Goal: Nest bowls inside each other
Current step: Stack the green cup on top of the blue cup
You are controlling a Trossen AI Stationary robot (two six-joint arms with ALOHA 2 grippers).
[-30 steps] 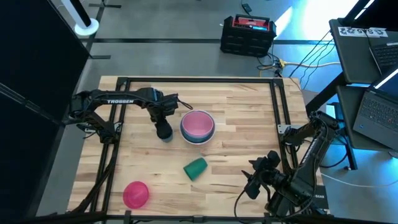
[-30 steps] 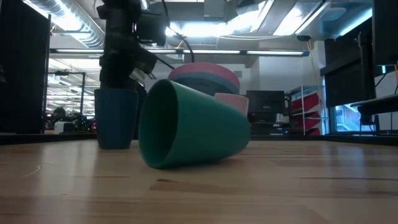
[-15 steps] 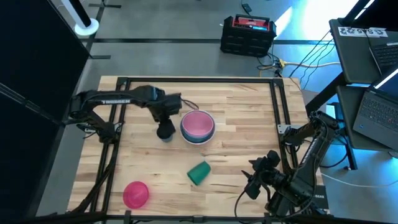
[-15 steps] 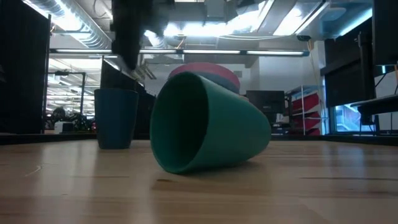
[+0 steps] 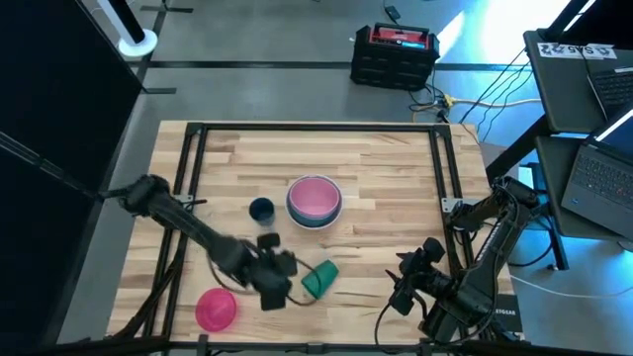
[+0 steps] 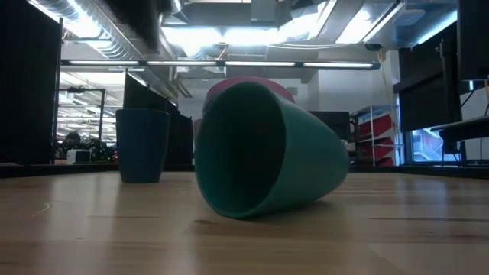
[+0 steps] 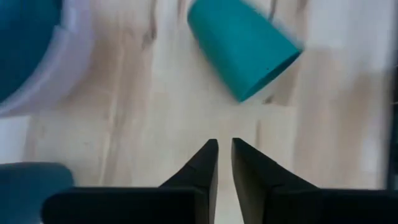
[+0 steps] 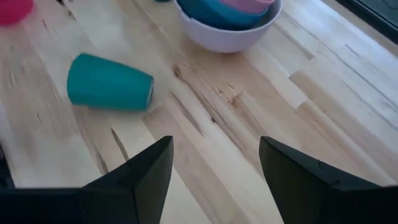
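Note:
A stack of bowls [image 5: 315, 201] stands mid-table: a white bowl [image 8: 231, 38] outermost, a blue one [image 8: 208, 14] in it, a pink one [image 5: 315, 196] on top. A magenta bowl [image 5: 216, 309] sits alone near the front left. A green cup [image 5: 318, 279] lies on its side, and a dark blue cup [image 5: 261, 210] stands upright left of the stack. My left gripper [image 7: 224, 149] is moving over bare wood just left of the green cup, fingertips nearly together with nothing between them. My right gripper [image 8: 214, 155] waits open at the near right.
A dark metal frame [image 5: 437, 168] runs along the table's sides. Bare wood [image 5: 386, 237] lies between the stack and my right arm. The green cup [image 6: 267, 149] fills the middle of the low view and hides most of the stack behind it.
My left gripper has risen off the dark blue cup, leaving it upright, and swung fast toward the table's near edge, still moving beside the green cup. The green cup has rolled a little toward the near right, its mouth turning more toward the table's near edge.

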